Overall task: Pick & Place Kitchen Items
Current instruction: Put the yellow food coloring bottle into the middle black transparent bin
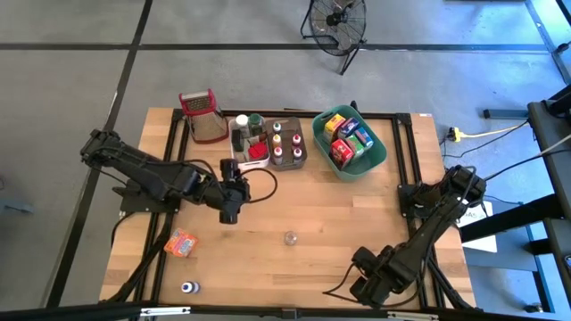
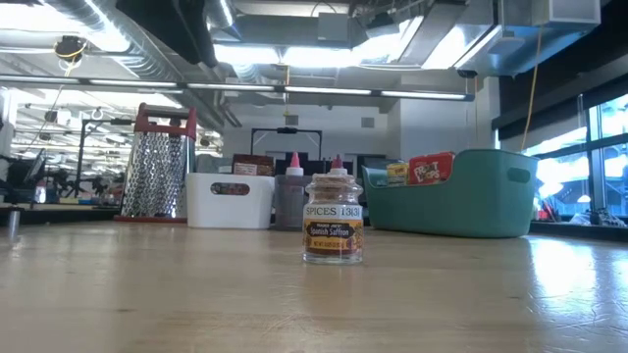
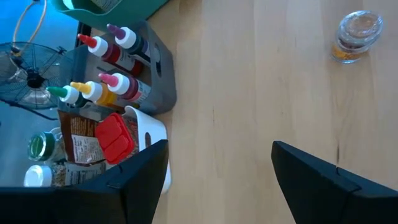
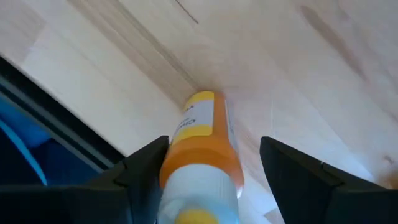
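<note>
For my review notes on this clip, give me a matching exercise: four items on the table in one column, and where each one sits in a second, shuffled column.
Things:
1. saffron jar
2. orange packet
3. squeeze bottles
4. orange bottle

Places:
A. standing in the grey bin
B. between the right gripper's fingers
C. on bare wood near the table's middle
D. flat on the table, on the left arm's side

Pairs: 1-C, 2-D, 3-A, 4-B

Lots of bare wooden table (image 1: 339, 218) in the middle. Only a small glass spice jar (image 1: 290, 237) there. Crowded along the far edge: steel grater (image 1: 203, 117), white bin (image 2: 229, 200), teal bin (image 1: 376, 153).
</note>
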